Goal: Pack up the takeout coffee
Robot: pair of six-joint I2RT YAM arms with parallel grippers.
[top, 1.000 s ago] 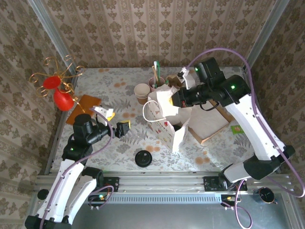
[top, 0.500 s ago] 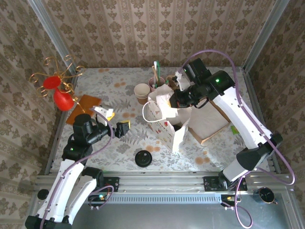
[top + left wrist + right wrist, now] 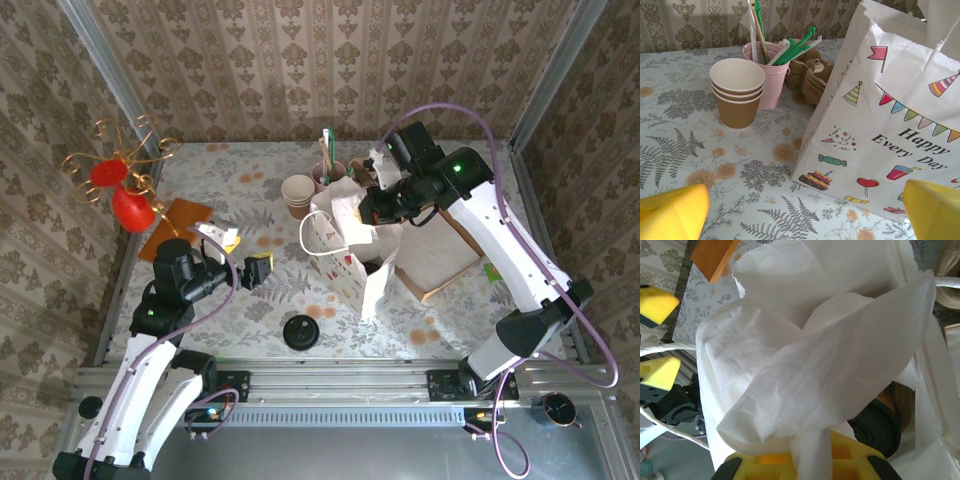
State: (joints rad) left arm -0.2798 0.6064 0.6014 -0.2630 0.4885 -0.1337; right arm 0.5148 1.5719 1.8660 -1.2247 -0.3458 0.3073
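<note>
Apparently the takeout coffee, a small beige paper cup with a round black plastic lid [image 3: 876, 424], already sits down inside the tall white paper bag [image 3: 340, 250] printed with party pictures. The bag stands about mid-worktop, a little toward the right edge. In the right wrist view a dark rounded shape with a beige band above it peeps out under the crumpled paper, so that reading is a judgement, not a certainty.

The right gripper [image 3: 807, 460] hangs over the bag's mouth, its yellow fingers pinched tight on a white napkin. The left gripper [image 3: 247, 255] hovers over the left half of the worktop, well apart from the bag, its yellow pads spread wide and holding nothing.

The step in hand looks like putting the napkin down into the open bag. To do it well, keep the pinch on the napkin alone. Lower the napkin gently into the bag's mouth and let it go, since thin paper tears and a light bag lifts or tips easily. The free left gripper could steady the bag's near side.

Mind the stack of lidless beige paper cups [image 3: 737, 92] and the pink cup of stirrers [image 3: 765, 70], both just beyond the bag toward the far edge. The loose flat black lid disc [image 3: 300, 331] by the near edge plays no part.
</note>
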